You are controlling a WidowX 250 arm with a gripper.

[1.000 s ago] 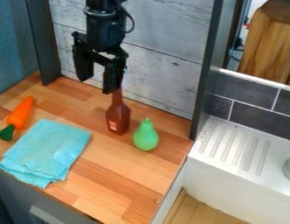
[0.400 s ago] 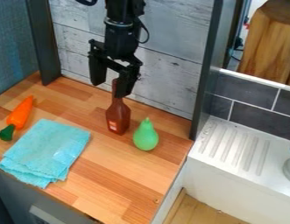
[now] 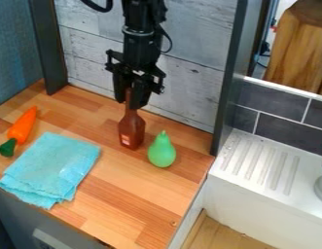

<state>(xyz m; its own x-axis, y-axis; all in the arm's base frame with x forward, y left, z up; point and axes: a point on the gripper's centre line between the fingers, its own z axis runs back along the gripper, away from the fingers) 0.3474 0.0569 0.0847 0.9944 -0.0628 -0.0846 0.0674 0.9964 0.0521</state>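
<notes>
Object: brown, long-necked bottle (image 3: pixel 131 130), smooth and slightly glossy, small pale label low on the body. Stands upright on the wood-strip counter (image 3: pixel 117 182), near the grey plank wall (image 3: pixel 189 92) and just beside a green, pear-shaped toy (image 3: pixel 162 151). Turquoise folded cloth (image 3: pixel 49 168) and orange carrot toy with a green end (image 3: pixel 21 126) lie apart from it, on the far side from the pear.

Gripper: black two-finger gripper (image 3: pixel 130 100) hangs over the bottle, fingers drawn in to about the width of the neck, one on either side. Reads as closed on the upper neck; pad contact is partly hidden, so firmness of hold cannot be told.

Handling (judged): probably hollow plastic, hence light, stiff, unlikely to break. Surface looks slick; narrow round neck offers little pad area, so it could twist or slide between the pads. Most of the bulk sits below the hold: it should hang fairly straight if lifted, but may swing if moved fast.

Hold point: neck is the natural place, narrow enough for the fingers and well above the pear. A grip slightly lower, just above the shoulder, would steady the body better; going wide around the body risks nudging the pear. Moderate squeeze, straight lift advised.
</notes>
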